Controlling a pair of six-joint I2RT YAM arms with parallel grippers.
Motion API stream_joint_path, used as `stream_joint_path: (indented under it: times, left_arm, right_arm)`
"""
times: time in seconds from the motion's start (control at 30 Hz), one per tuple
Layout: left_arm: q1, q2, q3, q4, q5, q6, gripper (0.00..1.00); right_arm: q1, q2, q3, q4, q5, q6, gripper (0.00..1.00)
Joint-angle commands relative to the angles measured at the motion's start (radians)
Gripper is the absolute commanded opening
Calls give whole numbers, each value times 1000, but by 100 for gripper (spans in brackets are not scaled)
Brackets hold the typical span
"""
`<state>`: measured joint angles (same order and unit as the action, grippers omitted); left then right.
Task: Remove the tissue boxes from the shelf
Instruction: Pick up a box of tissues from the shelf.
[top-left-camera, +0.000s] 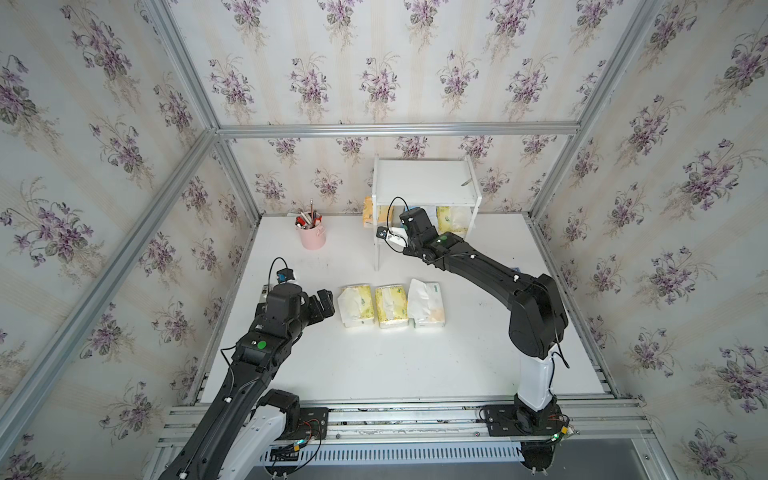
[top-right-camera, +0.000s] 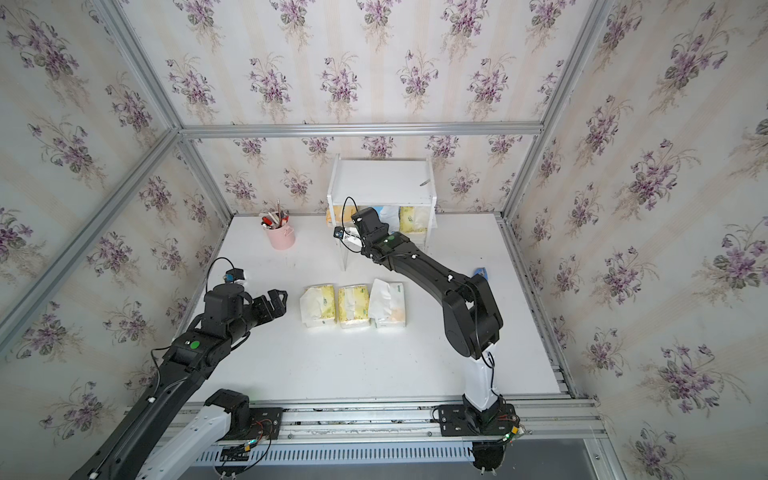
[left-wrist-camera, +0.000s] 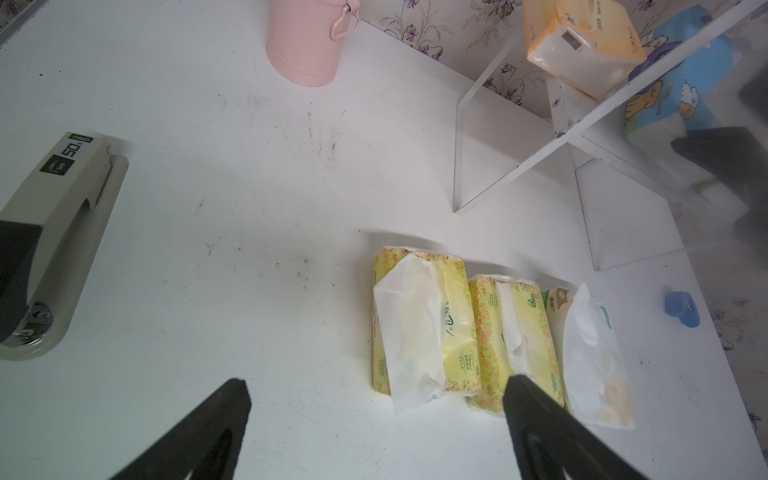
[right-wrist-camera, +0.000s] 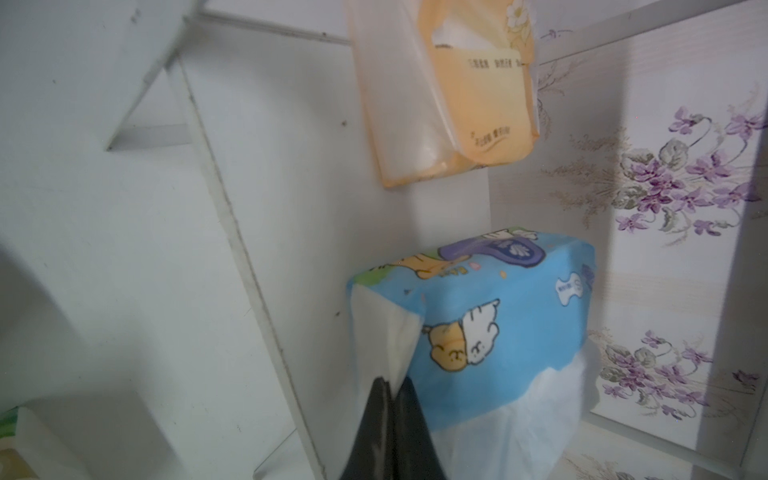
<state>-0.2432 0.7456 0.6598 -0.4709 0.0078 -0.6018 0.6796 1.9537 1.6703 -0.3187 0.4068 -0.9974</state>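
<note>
Pinching the light blue tissue pack (right-wrist-camera: 498, 299) on the lower tier of the shelf (top-left-camera: 424, 178), the right gripper (right-wrist-camera: 392, 386) has its jaws pressed together.
Only the right wrist view shows this grip. The black fingertips meet on the pack's near corner, on loose tissue or wrap, I cannot tell which, and in both top views the wrist hides them. An orange pack (right-wrist-camera: 449, 104) and a third yellow-and-white pack (top-left-camera: 453, 220) share that tier. The left gripper (top-left-camera: 326, 306) hovers spread wide and empty beside a row on the table (top-left-camera: 374, 365): a near yellow-and-white pack (top-left-camera: 354, 305), a second yellow-and-white pack (top-left-camera: 390, 305), and a white pack with a green mark (top-left-camera: 426, 303). The left wrist view alone clearly shows a grey stapler (left-wrist-camera: 54, 232).
</note>
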Motion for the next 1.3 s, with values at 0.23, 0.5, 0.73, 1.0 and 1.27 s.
stream_joint_path:
  times: [0.23,0.5,0.73,1.0,1.27]
  left_arm:
    - [2,11,16,43,76,-6,99]
    - [16,50,66,89,263,-54,99]
    - [24,135,110,197,529,-141,99]
    - [20,244,101,454,782,-317,99]
    - [-50,347,127,492,819,-363,99]
  right_arm:
    - [42,-132,-121,11,-3,22,0]
    - [101,-279,-260,48,31,20,0]
    - [192,-472,-449,127,21,35,0]
    - [329,-658,-663,221,86,41,0]
    - [426,-751,-761,224,140,112,0]
